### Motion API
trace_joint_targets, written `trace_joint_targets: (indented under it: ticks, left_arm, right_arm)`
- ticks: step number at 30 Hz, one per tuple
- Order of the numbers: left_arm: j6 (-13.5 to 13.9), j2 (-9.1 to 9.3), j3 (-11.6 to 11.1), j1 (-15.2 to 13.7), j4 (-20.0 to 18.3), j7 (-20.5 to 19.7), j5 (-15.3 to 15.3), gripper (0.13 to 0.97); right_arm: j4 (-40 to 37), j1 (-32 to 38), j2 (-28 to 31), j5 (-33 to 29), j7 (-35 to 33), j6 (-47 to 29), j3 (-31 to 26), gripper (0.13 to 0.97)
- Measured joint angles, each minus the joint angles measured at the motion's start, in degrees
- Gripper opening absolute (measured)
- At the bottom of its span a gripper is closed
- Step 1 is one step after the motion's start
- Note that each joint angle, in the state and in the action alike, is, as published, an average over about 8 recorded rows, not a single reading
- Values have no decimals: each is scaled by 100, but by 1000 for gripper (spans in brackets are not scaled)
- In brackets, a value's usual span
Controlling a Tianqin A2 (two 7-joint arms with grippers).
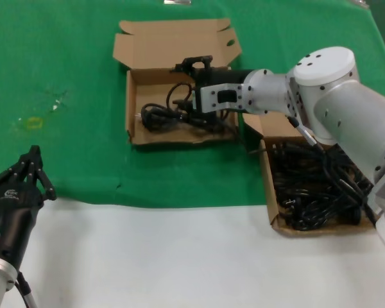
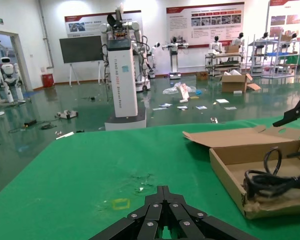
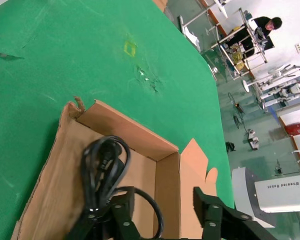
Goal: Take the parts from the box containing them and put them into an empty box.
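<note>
a white pillar robot [image 2: 123,75] on the hall floor beyond the bench carries vertical lettering too small to read; wall posters [image 2: 204,22] behind it are also unreadable. the left tool's body bears a small white logo, not legible.

the bench [image 1: 179,250] is white at the near edge, with a green cloth [image 1: 64,96] over the rest. a yellow mark [image 1: 32,122] and some clear scraps [image 1: 56,97] lie on the cloth to the left.

the far box [image 1: 179,106] sits mid-cloth, lid flap folded back, a small hole in the flap. a coiled cord [image 1: 163,115] lies inside it, toward the near wall. the near box [image 1: 308,173] stands just beside it on the right, its near end on the white strip, heaped with tangled cords [image 1: 314,186].

the right tool [image 1: 196,64] reaches over the far box, above its back wall, fingers [image 3: 210,212] apart, clamped on nothing; the cord lies below it. the right arm crosses over the near box and hides part of the heap.

the left tool [image 1: 32,160] rests at the bench's left near edge, well apart from both boxes, fingers together at the tip.

open cloth spreads left of the far box; a narrow gap separates the boxes.
</note>
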Motion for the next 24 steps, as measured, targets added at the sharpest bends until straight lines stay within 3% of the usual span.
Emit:
trace_joint_targets:
  ticks: [6,12,14,18,24]
  left_arm:
    - [0,0,0,0,0,0,0,162]
    - [0,0,0,0,0,0,0,168]
    - [0,0,0,0,0,0,0,192]
    - [0,0,0,0,0,0,0,240]
    - [0,0,0,0,0,0,0,327]
  right_arm:
    - [0,0,0,2,-1,0,-1,461]
    - [0,0,0,2,-1,0,-1,622]
    - [0,0,0,2,-1,0,-1,676]
    - [29,-26,6,-6,19,11,20,676]
    - [346,-311,70,-95,261,129,239,802]
